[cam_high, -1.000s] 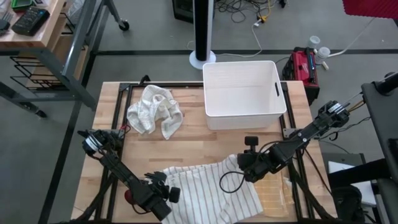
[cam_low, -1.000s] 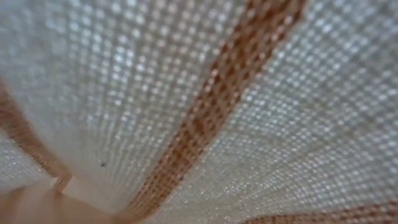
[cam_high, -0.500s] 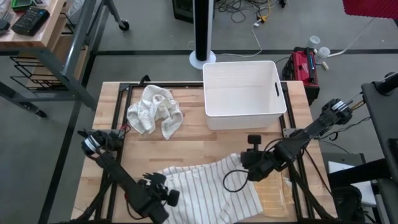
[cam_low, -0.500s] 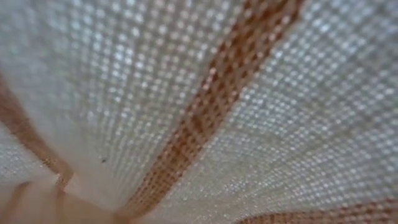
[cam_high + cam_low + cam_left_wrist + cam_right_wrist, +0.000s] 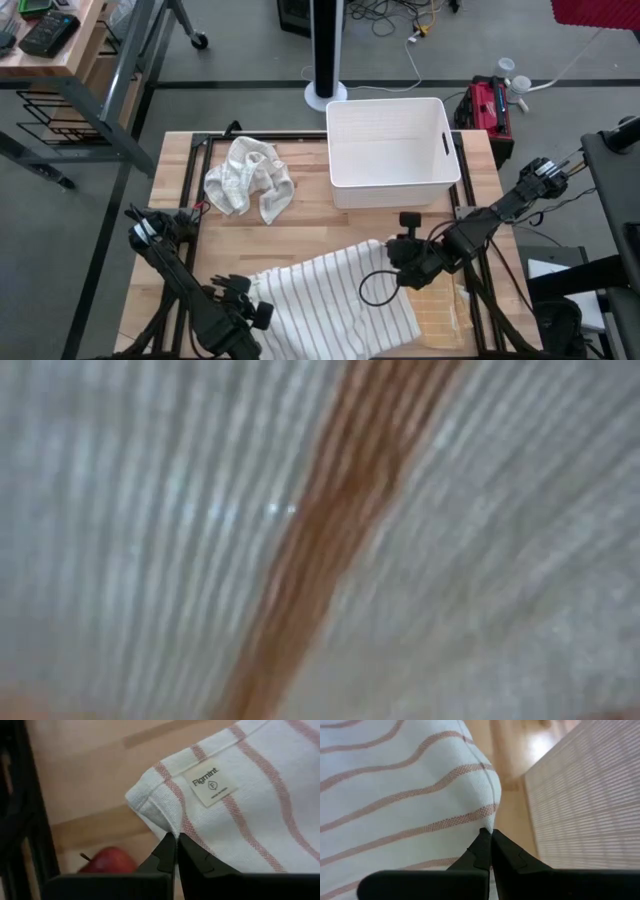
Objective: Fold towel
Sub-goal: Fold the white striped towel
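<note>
On the left, my left gripper (image 5: 243, 312) sits at the near-left edge of the wooden table (image 5: 310, 225), its two dark fingers pressed together on a hemmed corner of the striped towel (image 5: 335, 295). In my left wrist view the fingertips (image 5: 174, 844) pinch the doubled hem just beside a small sewn label (image 5: 212, 783), and something red and round (image 5: 107, 862) lies on the wood just below the corner.

The towel is spread across the near middle of the table, white with thin reddish stripes. It looks light, thin and limp, so I judge it will sag and drape wherever I do not support it. The hemmed corners are the thickest, least slippery places to hold.

Farther back on the left lies a crumpled white cloth (image 5: 250, 178), and a white bin (image 5: 391, 150) stands at the far middle.

On the right, my right gripper (image 5: 398, 262) is clamped on the towel's far-right edge. My right wrist view shows the fingertips (image 5: 487, 842) closed on a fold of the cloth, with the textured side of the white bin beside it.
</note>
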`<state>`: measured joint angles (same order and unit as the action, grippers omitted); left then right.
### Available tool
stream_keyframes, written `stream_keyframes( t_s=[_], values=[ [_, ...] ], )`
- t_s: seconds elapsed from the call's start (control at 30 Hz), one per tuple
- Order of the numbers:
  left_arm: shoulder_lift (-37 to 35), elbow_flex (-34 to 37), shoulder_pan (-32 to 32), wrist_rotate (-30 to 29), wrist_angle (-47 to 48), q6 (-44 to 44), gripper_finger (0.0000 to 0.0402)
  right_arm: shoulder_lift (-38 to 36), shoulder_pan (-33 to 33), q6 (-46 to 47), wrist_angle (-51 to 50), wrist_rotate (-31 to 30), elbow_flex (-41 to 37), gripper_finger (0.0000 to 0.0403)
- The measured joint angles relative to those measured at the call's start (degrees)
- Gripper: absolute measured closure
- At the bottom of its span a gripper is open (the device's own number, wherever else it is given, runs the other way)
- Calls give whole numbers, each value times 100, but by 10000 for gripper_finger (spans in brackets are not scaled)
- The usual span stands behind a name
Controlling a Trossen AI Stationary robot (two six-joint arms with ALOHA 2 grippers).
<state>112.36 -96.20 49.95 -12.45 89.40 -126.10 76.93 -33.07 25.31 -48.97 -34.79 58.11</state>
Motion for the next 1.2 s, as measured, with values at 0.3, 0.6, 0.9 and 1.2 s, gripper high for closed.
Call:
stream_keyframes(
  t_s=[0.3,0.6,0.9,1.2],
  values=[
    [-2,483,-41,9,65,96,401,7,431,-355,44,-137,0,403],
    [0,931,-107,101,21,107,397,11,756,-575,255,-109,-11,402],
    [-2,714,-103,126,37,272,344,13,788,-588,128,21,-9,334],
    [-5,428,-100,-93,-975,935,314,4,635,-799,166,1053,-20,286]
  ],
)
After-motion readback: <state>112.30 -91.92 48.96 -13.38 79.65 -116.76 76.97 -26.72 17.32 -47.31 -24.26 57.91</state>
